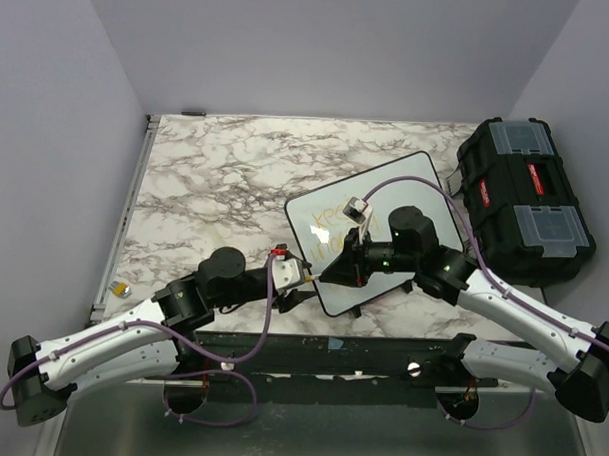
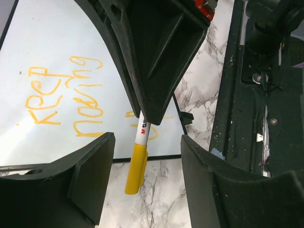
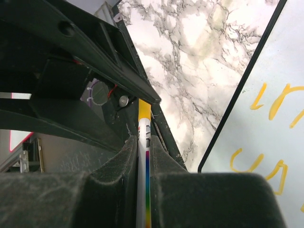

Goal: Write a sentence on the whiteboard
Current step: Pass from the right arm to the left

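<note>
- Whiteboard — lies at an angle on the marble table, right of centre, near the black toolbox.
- Sentence — yellow-orange handwriting on the board. "Keep moving" is legible; further marks are partly hidden.
- Right gripper — clenched on the marker, whose yellow end overhangs the board's edge.
- Left gripper — jaws spread on either side of that yellow end, touching nothing.

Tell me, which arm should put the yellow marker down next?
Probably the right. The right gripper is shut on the marker, so it can simply lower it. The left gripper is open around the yellow cap end, gripping nothing.
</note>
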Robot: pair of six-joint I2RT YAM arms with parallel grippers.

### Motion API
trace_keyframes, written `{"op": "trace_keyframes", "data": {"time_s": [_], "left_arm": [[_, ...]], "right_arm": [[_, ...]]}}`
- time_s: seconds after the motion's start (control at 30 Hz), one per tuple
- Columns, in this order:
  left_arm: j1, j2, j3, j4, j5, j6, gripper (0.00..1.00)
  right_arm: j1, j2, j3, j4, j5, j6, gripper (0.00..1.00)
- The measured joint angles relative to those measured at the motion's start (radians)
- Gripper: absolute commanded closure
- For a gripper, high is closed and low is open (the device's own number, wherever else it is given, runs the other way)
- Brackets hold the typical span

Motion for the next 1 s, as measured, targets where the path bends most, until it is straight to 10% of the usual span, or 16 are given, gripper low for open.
{"op": "trace_keyframes", "data": {"time_s": [0.17, 0.37, 0.5, 0.73, 1.0], "left_arm": [[0.000, 0.045, -0.001, 0.010, -0.019, -0.011, 0.47], [0.000, 0.104, -0.001, 0.047, -0.021, -0.021, 0.95], [-0.004, 0.122, 0.000, 0.050, -0.007, -0.001, 1.00], [-0.005, 0.120, -0.001, 0.056, -0.034, -0.008, 1.00], [-0.004, -0.036, -0.082, 0.096, -0.246, -0.071, 1.00]], "right_arm": [[0.000, 0.000, 0.004, 0.005, 0.000, 0.000, 1.00], [0.000, 0.000, 0.004, 0.005, -0.008, 0.000, 0.99], [-0.001, 0.000, 0.005, -0.007, -0.019, 0.000, 0.98], [0.000, 0.001, 0.022, -0.008, 0.017, 0.017, 0.34], [0.000, 0.002, 0.042, -0.008, 0.282, 0.073, 0.24]]}}
